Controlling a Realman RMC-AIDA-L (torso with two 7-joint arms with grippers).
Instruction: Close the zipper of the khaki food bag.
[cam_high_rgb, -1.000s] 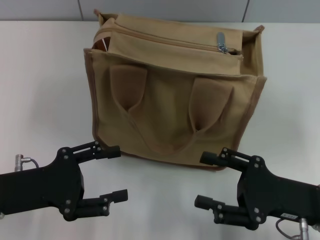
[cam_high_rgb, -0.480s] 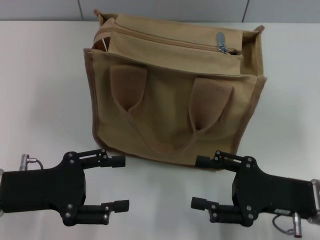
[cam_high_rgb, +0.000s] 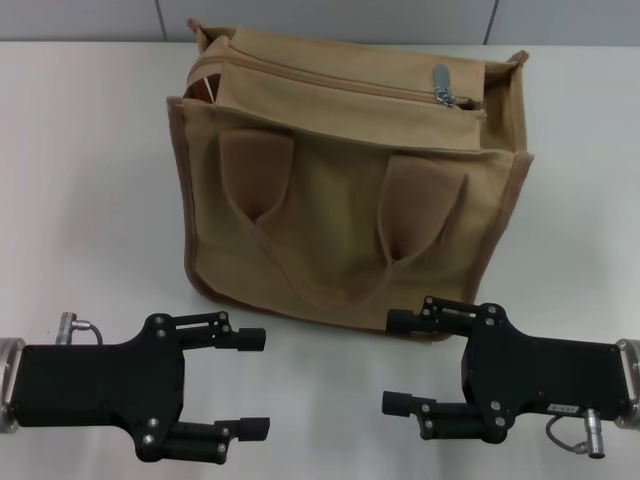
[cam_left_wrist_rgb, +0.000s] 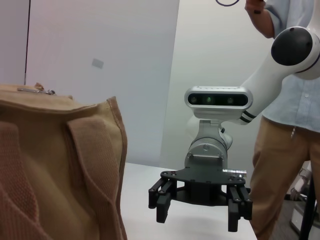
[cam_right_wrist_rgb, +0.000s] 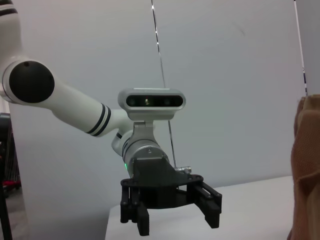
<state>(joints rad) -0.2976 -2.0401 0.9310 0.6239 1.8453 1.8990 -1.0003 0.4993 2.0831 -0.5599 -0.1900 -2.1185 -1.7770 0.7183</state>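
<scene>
The khaki food bag (cam_high_rgb: 345, 200) stands on the white table (cam_high_rgb: 90, 180), a loop handle lying flat on its near face. The zipper (cam_high_rgb: 330, 82) runs across the top panel. Its silver pull tab (cam_high_rgb: 442, 85) sits near the right end, and the left end gapes over something reddish. My left gripper (cam_high_rgb: 258, 383) is open, low on the table in front of the bag's left corner. My right gripper (cam_high_rgb: 392, 362) is open, just in front of the bag's bottom right edge. Both are empty and face each other. The left wrist view shows the bag (cam_left_wrist_rgb: 60, 165) and the right gripper (cam_left_wrist_rgb: 200, 212).
The right wrist view shows my left gripper (cam_right_wrist_rgb: 172, 215) and the bag's edge (cam_right_wrist_rgb: 306, 165). A person (cam_left_wrist_rgb: 287, 125) stands behind the table's right side. A wall runs along the table's far edge (cam_high_rgb: 100, 42).
The left arm has drawn back toward the near edge and both arms have levelled out, so the grippers point more squarely at each other. The bag and the pull tab have not moved.
</scene>
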